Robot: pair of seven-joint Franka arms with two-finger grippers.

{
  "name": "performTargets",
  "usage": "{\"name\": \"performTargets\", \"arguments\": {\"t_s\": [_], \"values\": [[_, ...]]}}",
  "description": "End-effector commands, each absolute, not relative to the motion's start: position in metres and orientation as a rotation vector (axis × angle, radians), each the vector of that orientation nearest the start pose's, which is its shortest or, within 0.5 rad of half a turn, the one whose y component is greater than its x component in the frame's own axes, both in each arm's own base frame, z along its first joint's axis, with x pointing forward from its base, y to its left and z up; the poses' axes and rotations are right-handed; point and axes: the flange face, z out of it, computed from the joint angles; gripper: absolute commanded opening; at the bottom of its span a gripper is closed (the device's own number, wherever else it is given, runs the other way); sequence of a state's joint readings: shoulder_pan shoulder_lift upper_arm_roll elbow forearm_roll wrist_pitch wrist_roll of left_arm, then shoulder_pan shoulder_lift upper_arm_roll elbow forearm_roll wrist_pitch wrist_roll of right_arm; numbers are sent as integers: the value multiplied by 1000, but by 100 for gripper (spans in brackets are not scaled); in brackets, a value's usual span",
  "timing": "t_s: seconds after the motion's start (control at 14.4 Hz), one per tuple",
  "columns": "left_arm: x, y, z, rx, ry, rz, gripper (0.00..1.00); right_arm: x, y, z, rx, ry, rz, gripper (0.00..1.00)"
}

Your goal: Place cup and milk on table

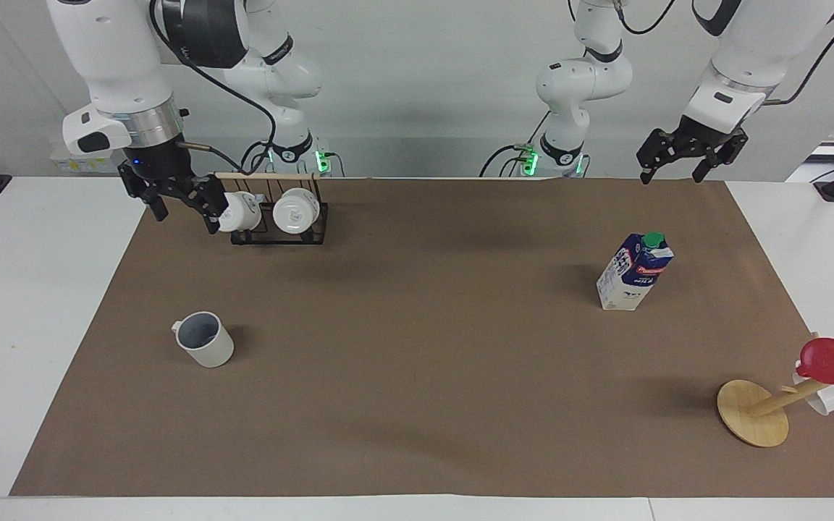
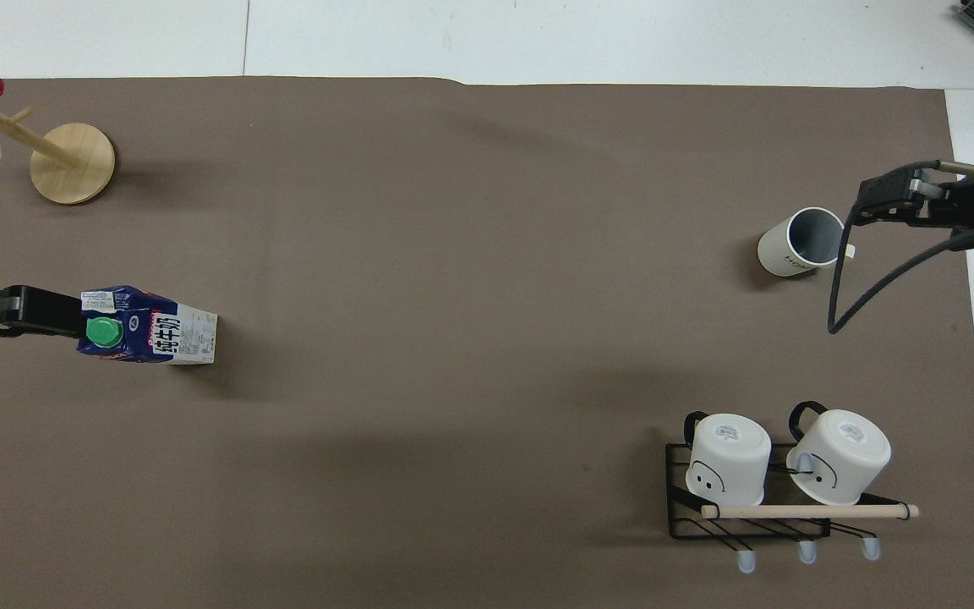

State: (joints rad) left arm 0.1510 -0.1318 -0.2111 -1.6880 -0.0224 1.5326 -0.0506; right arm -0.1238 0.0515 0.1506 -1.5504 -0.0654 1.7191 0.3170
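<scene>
While both grippers hang open and empty, the cup [image 1: 203, 339] stands upright at about six o'clock from the right gripper [image 1: 184, 205], the nearer arm; the milk [image 1: 635, 272] stands upright at seven o'clock from the left gripper [image 1: 685, 161].

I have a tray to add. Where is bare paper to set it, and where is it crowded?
Free: the wide brown stretch between the cup and the milk. Crowded: the mug rack under the right gripper, and the wooden mug tree.
</scene>
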Motion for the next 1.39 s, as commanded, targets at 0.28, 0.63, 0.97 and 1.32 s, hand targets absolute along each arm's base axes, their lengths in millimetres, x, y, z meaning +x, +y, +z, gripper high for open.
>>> {"name": "performTargets", "arguments": {"t_s": [0.28,0.63,0.97,1.32], "values": [[506,-36,640,-3140,-21,46,100,582,4,618,-3127,433,-155,100],[506,-36,640,-3140,-21,46,100,582,3,619,-3126,435,-158,100],[506,-35,640,-3140,-23,46,100,582,4,618,-3126,433,-160,100],[506,-35,640,-3140,-23,46,100,583,3,618,-3125,434,-169,100]]}}
